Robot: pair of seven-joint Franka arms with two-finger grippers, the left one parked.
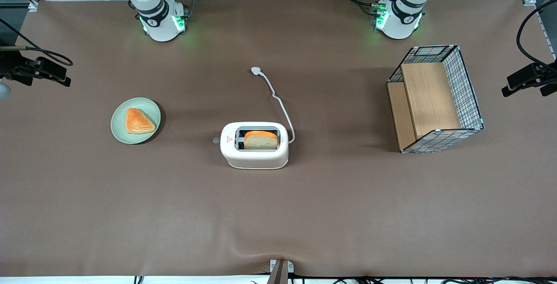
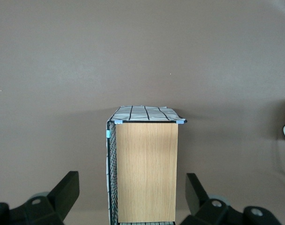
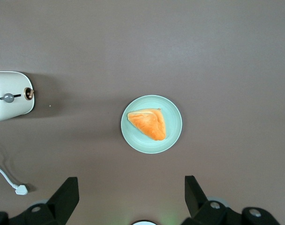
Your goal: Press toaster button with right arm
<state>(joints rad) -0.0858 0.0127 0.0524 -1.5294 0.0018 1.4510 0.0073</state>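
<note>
Grey button (image 3: 9, 97) lies well apart from the spread gripper (image 3: 131, 197).

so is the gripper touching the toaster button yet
No, the gripper hangs open high above the plate, well clear of the toaster and its button.

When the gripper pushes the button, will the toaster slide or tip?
The toaster looks small and probably light, so it may slide on the smooth table. The button sits at its end. The gripper hovers open above the plate.
</note>
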